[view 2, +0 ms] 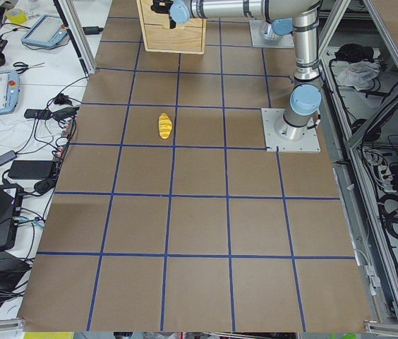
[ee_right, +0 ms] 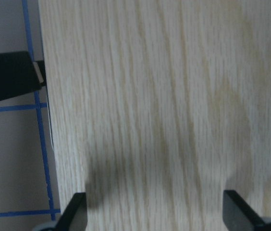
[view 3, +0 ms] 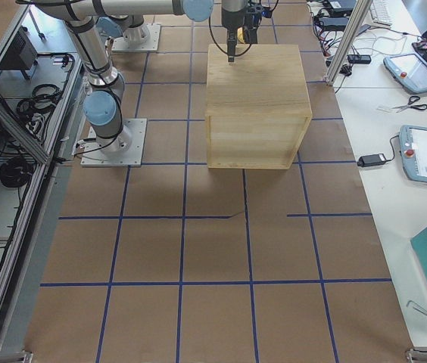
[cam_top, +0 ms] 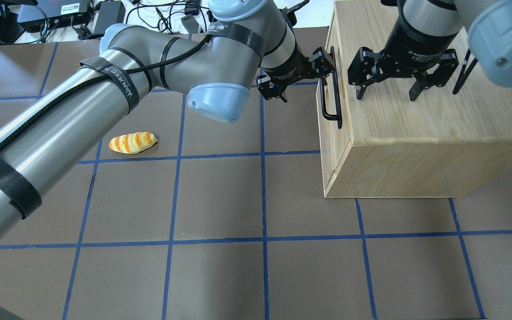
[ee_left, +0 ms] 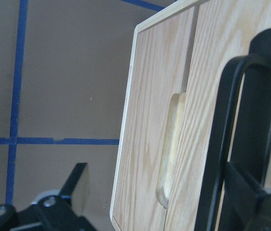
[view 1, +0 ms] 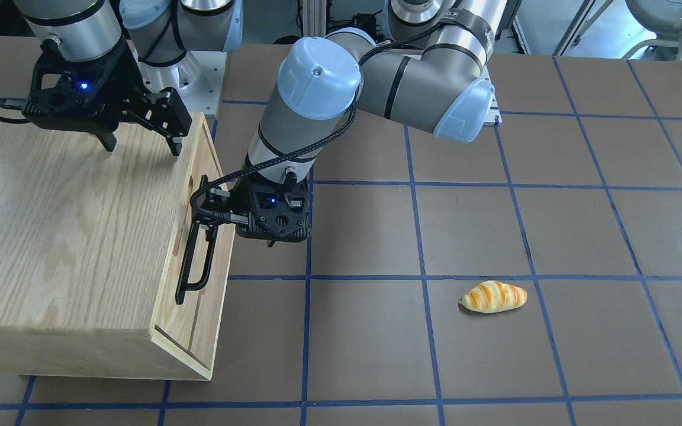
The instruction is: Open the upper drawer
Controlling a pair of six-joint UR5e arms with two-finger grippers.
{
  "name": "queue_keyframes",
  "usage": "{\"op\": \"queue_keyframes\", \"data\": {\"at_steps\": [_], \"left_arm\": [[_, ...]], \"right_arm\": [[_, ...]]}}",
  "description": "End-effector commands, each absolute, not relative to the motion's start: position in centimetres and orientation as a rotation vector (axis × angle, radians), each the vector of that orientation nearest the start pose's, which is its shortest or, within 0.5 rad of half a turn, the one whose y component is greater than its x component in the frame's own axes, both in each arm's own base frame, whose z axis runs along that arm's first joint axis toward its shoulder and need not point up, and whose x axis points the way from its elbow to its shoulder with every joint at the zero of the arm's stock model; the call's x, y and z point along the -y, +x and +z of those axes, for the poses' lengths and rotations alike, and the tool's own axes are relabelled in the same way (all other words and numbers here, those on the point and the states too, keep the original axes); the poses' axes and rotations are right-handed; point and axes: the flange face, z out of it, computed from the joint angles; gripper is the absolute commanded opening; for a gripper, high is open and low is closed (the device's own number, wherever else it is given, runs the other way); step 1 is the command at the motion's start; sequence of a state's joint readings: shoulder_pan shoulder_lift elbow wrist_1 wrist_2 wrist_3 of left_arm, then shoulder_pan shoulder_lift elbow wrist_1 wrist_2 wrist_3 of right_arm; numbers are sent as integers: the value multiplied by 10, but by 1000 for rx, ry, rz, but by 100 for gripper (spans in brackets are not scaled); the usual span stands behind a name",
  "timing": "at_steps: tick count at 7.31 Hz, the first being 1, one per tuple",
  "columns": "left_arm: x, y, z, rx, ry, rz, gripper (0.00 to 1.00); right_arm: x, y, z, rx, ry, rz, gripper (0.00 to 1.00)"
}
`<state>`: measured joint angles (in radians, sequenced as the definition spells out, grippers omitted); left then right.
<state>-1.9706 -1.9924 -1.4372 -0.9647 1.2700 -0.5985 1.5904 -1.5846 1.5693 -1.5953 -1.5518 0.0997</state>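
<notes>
Before you: two pincers, one cabinet [view 1: 51, 225], one bread roll [view 1: 493, 296] on the brown, blue-gridded desk [view 1: 364, 343], cables [cam_top: 167, 13] beyond. The left pincer [cam_top: 302, 78] gapes at the upper drawer [view 1: 175, 313]'s handle [view 1: 190, 263] on the cabinet front; the right pincer [cam_top: 386, 95] hangs open, empty, above its top.

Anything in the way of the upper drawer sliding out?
Nothing visible blocks it. Only the left end effector, open around the black bar handle, is in front of the shallow light-wood upper drawer; the yellow striped bread roll lies well away.
</notes>
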Motion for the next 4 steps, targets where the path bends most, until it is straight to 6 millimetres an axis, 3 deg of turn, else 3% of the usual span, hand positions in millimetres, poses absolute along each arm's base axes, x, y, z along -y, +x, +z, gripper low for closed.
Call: {"op": "queue_keyframes", "data": {"at_steps": [1,4], "left_arm": [[553,-419,384,-3540,-271,-244,100],[553,-429,396,-3554,-284,-268,100]], "right_arm": [[487,145,498,-3118,124,-60,100],[487,145,498,-3116,124,-60,100]]}}
